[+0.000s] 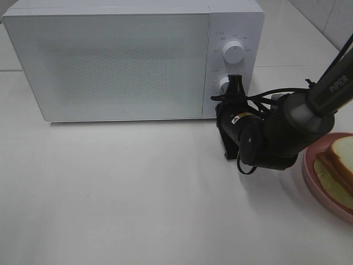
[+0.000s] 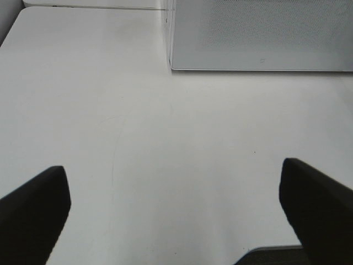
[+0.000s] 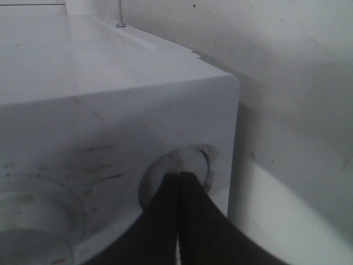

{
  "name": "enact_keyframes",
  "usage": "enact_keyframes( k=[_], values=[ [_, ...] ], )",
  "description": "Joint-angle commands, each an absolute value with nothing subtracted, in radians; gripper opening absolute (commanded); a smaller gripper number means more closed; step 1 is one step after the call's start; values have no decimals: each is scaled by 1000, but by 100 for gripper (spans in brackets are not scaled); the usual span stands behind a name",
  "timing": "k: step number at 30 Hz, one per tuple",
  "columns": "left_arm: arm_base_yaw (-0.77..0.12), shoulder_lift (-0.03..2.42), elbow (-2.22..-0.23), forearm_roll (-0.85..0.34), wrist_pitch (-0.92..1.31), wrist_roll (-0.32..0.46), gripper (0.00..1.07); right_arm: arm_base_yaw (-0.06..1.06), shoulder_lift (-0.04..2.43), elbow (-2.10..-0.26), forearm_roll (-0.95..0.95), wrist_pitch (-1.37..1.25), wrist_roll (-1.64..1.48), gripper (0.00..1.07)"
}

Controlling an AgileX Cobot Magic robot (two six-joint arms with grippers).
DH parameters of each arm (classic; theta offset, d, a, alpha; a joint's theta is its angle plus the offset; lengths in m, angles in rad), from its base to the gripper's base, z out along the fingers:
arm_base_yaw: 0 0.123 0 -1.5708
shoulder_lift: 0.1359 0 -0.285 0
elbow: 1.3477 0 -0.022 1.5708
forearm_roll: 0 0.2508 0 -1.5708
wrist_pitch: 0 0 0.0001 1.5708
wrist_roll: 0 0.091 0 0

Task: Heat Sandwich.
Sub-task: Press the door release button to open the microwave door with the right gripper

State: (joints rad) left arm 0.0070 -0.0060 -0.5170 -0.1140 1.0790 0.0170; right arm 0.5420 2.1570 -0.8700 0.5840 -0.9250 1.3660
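The sandwich, white bread with tan crust, lies on a pink plate at the right edge of the table. The white microwave stands at the back with its door closed. My right gripper is shut and empty, reaching to the microwave's control panel beside the lower knob. In the right wrist view the right gripper has its joined tips against a round recessed button near the panel's corner. My left gripper is open and empty over bare table, short of the microwave's front.
The upper knob sits above the right arm. White tabletop spreads in front of the microwave. A tiled wall runs behind at the right.
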Motion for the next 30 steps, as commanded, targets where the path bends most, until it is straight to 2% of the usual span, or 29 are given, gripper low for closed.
enact_keyframes(
  k=[1, 20, 30],
  values=[
    [2, -25, -514, -117, 1069, 16, 98, 531, 2153, -902, 598, -1036, 1358, 1],
    [2, -25, -514, -117, 1069, 16, 98, 454, 2153, -1053, 575, -1119, 1273, 2],
    [2, -25, -514, -117, 1069, 16, 98, 454, 2153, -1052, 563, -1103, 1256, 1]
  ],
)
